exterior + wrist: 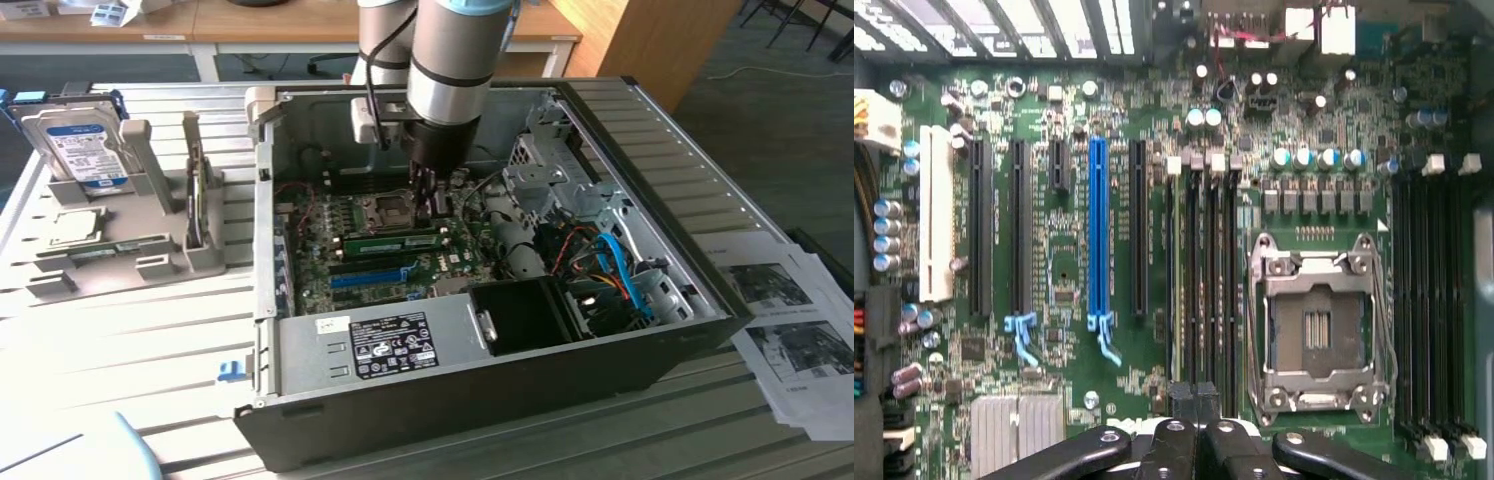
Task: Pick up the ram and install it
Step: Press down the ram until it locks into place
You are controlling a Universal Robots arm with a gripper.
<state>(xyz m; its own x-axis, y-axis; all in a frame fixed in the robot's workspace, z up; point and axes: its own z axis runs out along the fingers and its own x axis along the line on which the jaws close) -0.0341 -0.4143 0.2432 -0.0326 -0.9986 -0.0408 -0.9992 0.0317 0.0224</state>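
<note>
The ram (394, 241) is seen lying in a slot on the motherboard (350, 262) inside the open computer case (441, 350), apparently seated. The gripper (430, 203) is held just above its end, jaws pressed together on nothing. Installation seems largely done.

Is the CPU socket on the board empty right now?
Yes, the CPU socket sits open with bare contacts inside its metal frame, and no chip or cooler covers it.
</note>
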